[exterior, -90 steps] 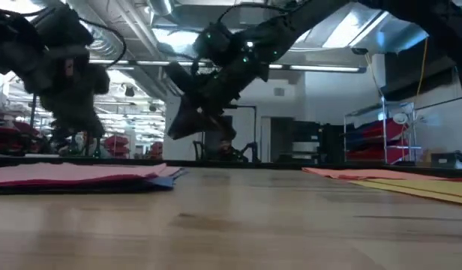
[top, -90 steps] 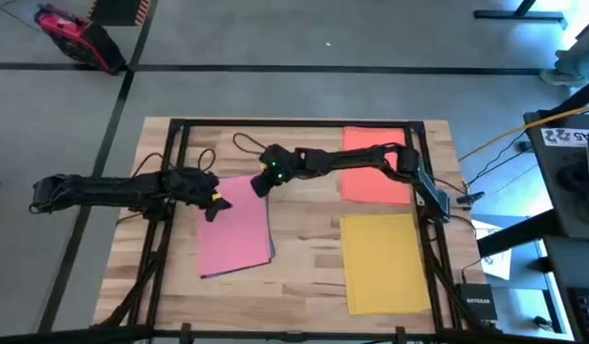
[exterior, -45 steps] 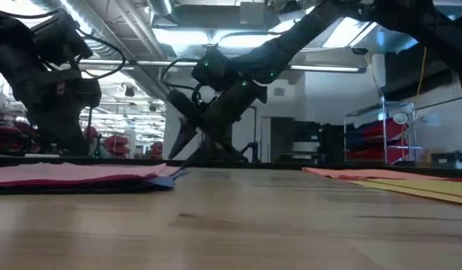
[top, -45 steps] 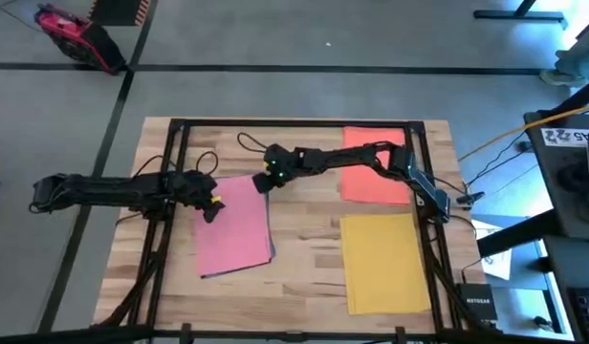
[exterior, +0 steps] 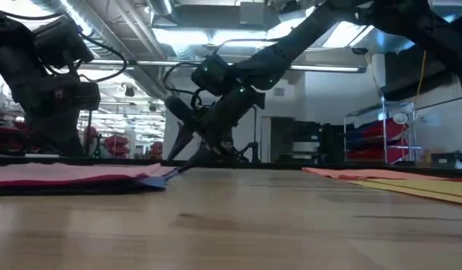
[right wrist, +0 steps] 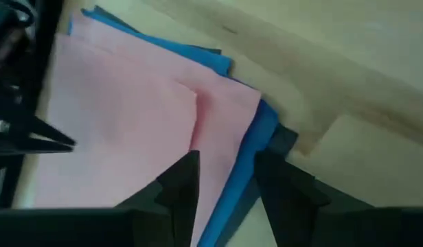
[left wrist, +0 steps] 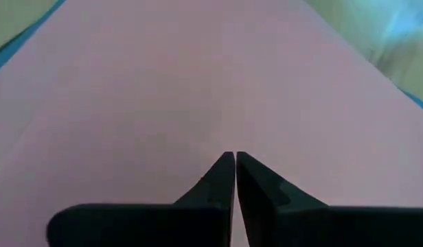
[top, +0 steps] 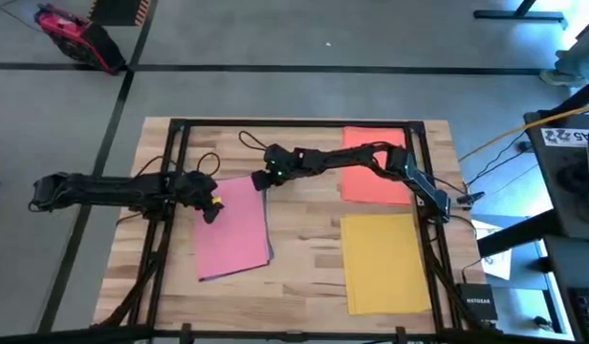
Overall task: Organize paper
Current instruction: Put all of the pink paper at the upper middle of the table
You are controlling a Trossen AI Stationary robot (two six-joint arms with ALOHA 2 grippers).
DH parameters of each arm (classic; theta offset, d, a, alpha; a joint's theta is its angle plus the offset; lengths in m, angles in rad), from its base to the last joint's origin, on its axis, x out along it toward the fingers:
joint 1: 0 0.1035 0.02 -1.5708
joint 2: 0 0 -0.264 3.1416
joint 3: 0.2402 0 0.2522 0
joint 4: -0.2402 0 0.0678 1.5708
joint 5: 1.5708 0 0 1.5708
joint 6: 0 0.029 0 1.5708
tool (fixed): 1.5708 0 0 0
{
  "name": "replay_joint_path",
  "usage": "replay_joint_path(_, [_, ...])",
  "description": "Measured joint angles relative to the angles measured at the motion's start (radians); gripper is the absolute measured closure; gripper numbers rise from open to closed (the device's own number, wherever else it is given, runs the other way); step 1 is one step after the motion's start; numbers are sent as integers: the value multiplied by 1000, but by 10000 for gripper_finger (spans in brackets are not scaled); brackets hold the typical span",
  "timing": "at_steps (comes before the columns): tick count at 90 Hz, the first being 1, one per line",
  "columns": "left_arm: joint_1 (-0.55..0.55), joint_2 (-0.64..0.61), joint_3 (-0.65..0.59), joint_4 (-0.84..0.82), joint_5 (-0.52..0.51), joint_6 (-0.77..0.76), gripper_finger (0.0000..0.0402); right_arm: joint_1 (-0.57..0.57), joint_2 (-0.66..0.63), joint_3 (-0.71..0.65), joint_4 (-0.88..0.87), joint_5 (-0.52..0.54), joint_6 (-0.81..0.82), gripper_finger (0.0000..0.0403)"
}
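The right arm's dark two-finger gripper (top: 259,182) sits low at the far corner of the stack of matte coloured sheets on the left half of the table; in the right wrist view its two fingers (right wrist: 178,184) stand parted with a gap between them, the pink top sheet (right wrist: 129,116) and a blue sheet's edge (right wrist: 256,137) showing through that gap, and nothing is held. A black sheet's corner (right wrist: 283,139) peeks out from under the blue one. The left arm's dark two-finger gripper (top: 210,205) is at the left edge of the same stack, over the pink sheet, and the left wrist view shows its fingers (left wrist: 218,182) pressed together with only a thin slit between them and no paper pinched, the pink surface filling the picture beyond. On the right half of the light wooden slatted table (top: 304,248), a rectangular orange-red sheet (top: 371,186) lies flat at the far side, partly crossed by the right arm, and a rectangular yellow sheet (top: 385,263) lies flat just on the near side of it, apart from the stack.
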Motion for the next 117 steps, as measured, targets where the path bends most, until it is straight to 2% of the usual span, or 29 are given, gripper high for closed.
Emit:
replay_joint_path(48, [0,64,-1,6,-15,8,402,-1,2,9,16,3,17,269])
replay_joint_path(104, [0,70,-1,11,-15,24,402,-1,9,10,32,2,60,269])
replay_joint_path(117, [0,70,-1,10,-15,25,402,-1,9,10,61,-33,60,269])
